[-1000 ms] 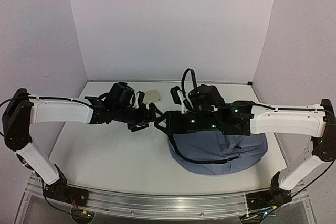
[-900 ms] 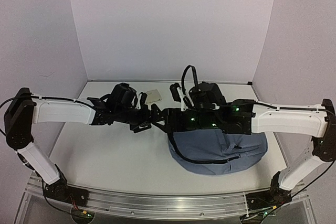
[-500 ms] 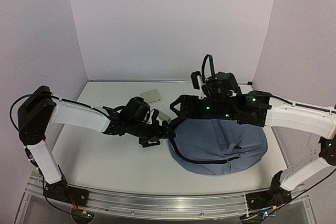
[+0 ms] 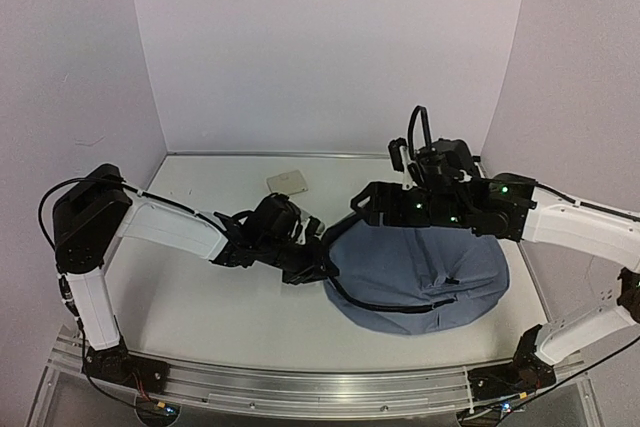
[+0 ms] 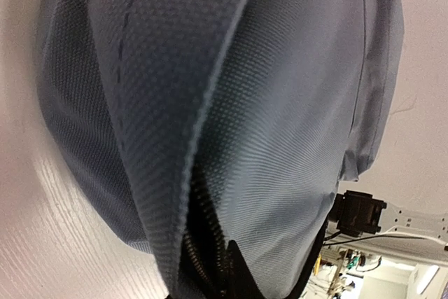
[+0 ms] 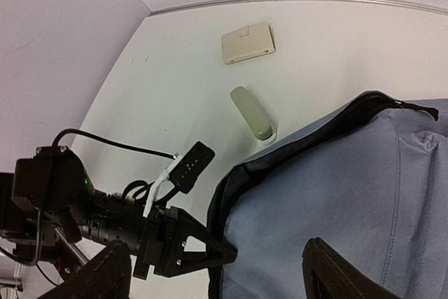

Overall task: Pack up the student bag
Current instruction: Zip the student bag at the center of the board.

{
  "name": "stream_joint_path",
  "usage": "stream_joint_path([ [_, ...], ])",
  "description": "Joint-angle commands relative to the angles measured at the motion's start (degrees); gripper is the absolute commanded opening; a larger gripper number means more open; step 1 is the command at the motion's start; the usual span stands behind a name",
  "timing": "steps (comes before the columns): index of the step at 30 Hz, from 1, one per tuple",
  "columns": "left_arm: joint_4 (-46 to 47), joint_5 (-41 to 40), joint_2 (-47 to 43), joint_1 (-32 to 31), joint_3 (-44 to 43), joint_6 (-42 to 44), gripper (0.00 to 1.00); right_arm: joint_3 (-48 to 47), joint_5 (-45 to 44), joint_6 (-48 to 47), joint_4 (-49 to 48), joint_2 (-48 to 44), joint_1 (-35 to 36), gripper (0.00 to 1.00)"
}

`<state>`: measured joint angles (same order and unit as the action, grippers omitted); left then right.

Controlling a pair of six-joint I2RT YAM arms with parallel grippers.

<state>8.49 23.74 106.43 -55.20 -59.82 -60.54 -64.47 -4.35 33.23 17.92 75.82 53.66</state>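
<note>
Both moved bagward — left pincer (image 6: 225, 250) now clamps student bag (image 4: 420, 272) rim, right pincer (image 4: 362, 205) gapes empty

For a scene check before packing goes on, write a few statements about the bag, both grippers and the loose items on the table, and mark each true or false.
1. The right gripper is open and holds nothing. True.
2. The student bag lies on the left half of the table. False: it lies on the right half, under the right arm.
3. A beige flat case lies on the table behind the bag, apart from it. True.
4. The pale oblong item is inside the bag. False: it lies on the table, right at the bag's rim.
5. The left gripper hangs far from the bag. False: its fingers meet on the bag's left rim.
</note>
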Motion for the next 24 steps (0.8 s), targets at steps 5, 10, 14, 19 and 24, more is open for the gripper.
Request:
stream_joint_path([
  [5,-1.0,-4.6,-6.4,3.5,0.7,1.6,0.00,-0.3,8.3,-4.3,2.8,-0.9,2.0,0.80],
  [10,-7.7,-6.8,-13.3,7.2,3.6,4.5,0.00,0.5,11.8,-5.1,2.8,0.6,6.0,0.77],
  [14,-12.6,-6.9,-18.1,10.5,5.9,7.1,0.00,0.4,13.6,-5.5,2.6,2.8,9.8,0.71],
  [19,-16.8,-5.4,-20.2,14.0,5.8,11.3,0.00,1.4,15.4,-5.6,2.6,4.1,12.2,0.58],
  [24,-17.0,-4.8,-19.8,15.5,4.9,12.4,0.00,4.6,15.4,-4.0,2.8,4.5,14.3,0.50],
])
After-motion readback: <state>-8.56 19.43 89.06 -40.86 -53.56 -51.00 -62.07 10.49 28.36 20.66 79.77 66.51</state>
